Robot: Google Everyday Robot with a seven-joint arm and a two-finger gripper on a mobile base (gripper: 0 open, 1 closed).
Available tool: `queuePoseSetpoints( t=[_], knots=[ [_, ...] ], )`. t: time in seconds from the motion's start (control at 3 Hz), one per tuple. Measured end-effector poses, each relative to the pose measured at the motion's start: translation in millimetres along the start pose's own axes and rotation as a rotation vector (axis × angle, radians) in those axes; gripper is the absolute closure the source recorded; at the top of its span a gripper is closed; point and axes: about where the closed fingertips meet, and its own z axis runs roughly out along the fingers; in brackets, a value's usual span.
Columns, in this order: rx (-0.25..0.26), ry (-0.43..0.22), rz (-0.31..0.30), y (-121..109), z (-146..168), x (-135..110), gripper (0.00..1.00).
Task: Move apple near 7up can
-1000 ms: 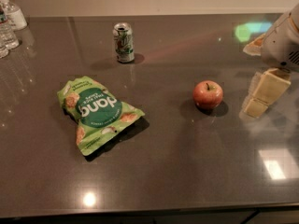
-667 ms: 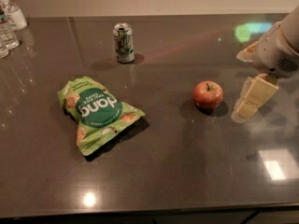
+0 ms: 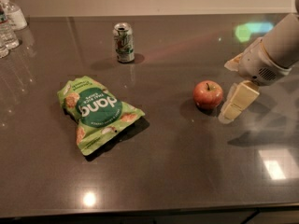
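Observation:
The red-orange apple [image 3: 208, 94] sits on the dark table [image 3: 187, 171], right of centre. The 7up can [image 3: 124, 42] stands upright at the back, left of centre and well apart from the apple. My gripper [image 3: 228, 91] comes in from the right edge, low over the table just right of the apple. It is open and holds nothing. One cream finger [image 3: 238, 101] points down beside the apple, close to it, and the other finger [image 3: 232, 63] sits farther back.
A green snack bag [image 3: 96, 112] lies flat left of centre, between the table's front edge and the can. Clear water bottles [image 3: 9, 22] stand at the back left corner. A wall runs behind the table.
My gripper has moved left toward the apple, and its near finger now stands close beside it. The apple, can and bag have not moved.

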Motion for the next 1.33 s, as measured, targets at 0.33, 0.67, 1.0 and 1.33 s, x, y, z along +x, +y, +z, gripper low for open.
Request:
queuePoseSetpoints(
  t=[0.33, 0.67, 1.0, 1.33],
  knots=[
    [-0.039, -0.043, -0.005, -5, 25, -14, 0.01],
    [-0.065, -0.062, -0.018, -5, 40, -26, 0.01],
    [-0.084, -0.064, -0.026, -4, 50, -28, 0.19],
    [-0.087, -0.063, -0.037, -6, 51, -28, 0.43]
  ],
)
